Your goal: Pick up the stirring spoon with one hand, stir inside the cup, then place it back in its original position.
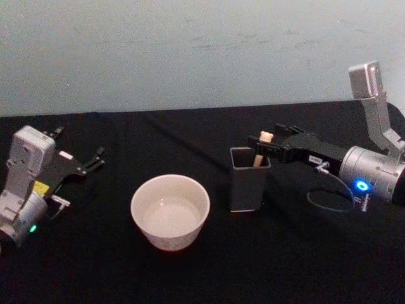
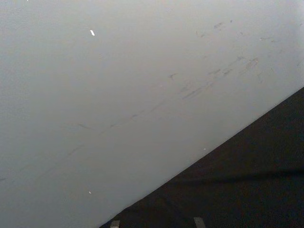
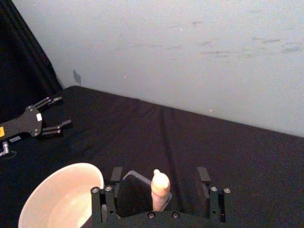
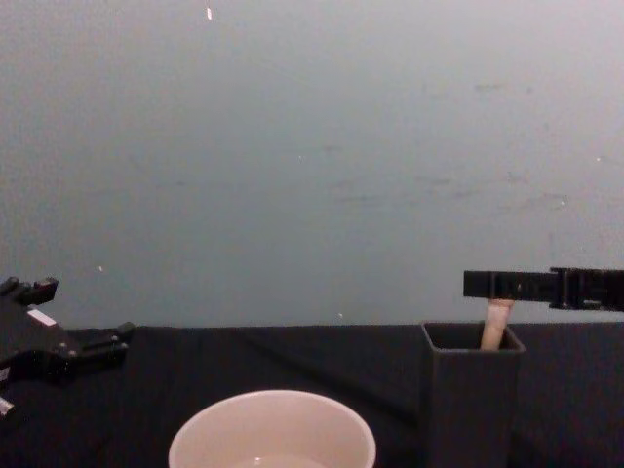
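Backing away to the right, the right gripper (image 1: pixel 271 144) sits level with the cream handle of the stirring spoon (image 1: pixel 260 154), fingers spread either side of it, having just let go. Spoon stands in the dark holder box (image 1: pixel 247 180), handle leaning against a wall and poking above the rim, which is why the retreat is horizontal at handle height. The cup (image 1: pixel 170 211) sits just beside the holder, toward the left, so the transfer was short. Left gripper (image 1: pixel 90 163) parked open above the table (image 1: pixel 190 139), well clear.
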{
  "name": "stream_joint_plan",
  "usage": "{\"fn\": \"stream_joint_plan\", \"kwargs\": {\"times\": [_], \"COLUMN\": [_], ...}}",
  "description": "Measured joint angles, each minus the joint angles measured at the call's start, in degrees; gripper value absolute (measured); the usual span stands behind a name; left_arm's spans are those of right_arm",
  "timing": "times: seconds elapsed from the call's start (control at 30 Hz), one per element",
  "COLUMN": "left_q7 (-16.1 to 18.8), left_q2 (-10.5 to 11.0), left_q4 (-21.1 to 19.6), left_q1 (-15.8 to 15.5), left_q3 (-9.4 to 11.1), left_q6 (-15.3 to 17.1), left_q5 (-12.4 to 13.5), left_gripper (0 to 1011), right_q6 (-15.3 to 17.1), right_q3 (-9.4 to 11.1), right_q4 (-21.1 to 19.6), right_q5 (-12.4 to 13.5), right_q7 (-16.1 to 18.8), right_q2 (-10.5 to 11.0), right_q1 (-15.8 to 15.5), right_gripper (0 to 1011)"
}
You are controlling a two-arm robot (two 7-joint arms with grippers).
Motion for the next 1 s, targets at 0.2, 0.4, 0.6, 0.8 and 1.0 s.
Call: {"fn": "stream_joint_plan", "kwargs": {"times": [0.2,0.4,0.6,0.8,1.0], "left_q7": [0.0,0.0,0.0,0.0,0.0], "left_q2": [0.0,0.0,0.0,0.0,0.0], "left_q4": [0.0,0.0,0.0,0.0,0.0], "left_q1": [0.0,0.0,0.0,0.0,0.0], "left_q3": [0.0,0.0,0.0,0.0,0.0], "left_q6": [0.0,0.0,0.0,0.0,0.0], "left_q5": [0.0,0.0,0.0,0.0,0.0], "left_gripper": [1001,1001,1001,1001,1001], "right_q6": [-2.23,-7.71,-15.88,-18.61,-17.37], "right_q3": [1.56,4.71,5.89,3.94,3.12], "right_q4": [-0.93,-2.57,-1.3,4.0,7.1], "right_q5": [-0.49,-2.87,-12.77,-22.45,-25.36], "right_q7": [-1.81,-7.84,-19.98,-27.17,-28.79], "right_q2": [-0.86,-3.7,-7.92,-9.95,-10.65], "right_q1": [-0.91,-2.59,-3.25,-2.86,-3.52], "right_gripper": [1002,1002,1002,1002,1002]}}
